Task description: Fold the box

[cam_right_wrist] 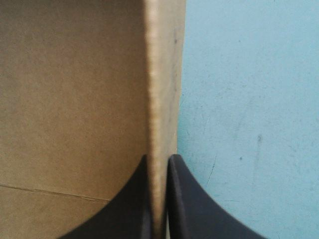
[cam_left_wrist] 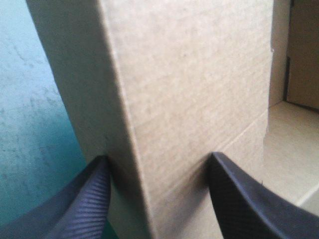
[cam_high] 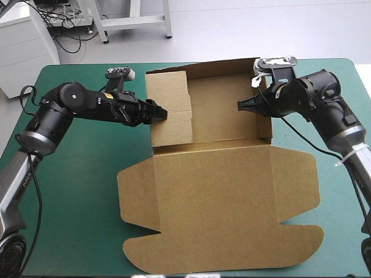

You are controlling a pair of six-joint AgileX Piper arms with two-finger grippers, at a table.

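Note:
The brown box lies mid-table, its tray at the far side with walls raised and its lid flat toward the near edge. My left gripper is at the tray's left wall, whose flap leans inward. In the left wrist view the left gripper is open, its fingers straddling that folded wall. My right gripper is at the tray's right wall. In the right wrist view the right gripper is shut on the upright wall edge.
The flat lid with its rounded flaps reaches almost to the table's near edge. Bare teal-green cover lies to the left of the box and to its right; cover also shows beside the walls.

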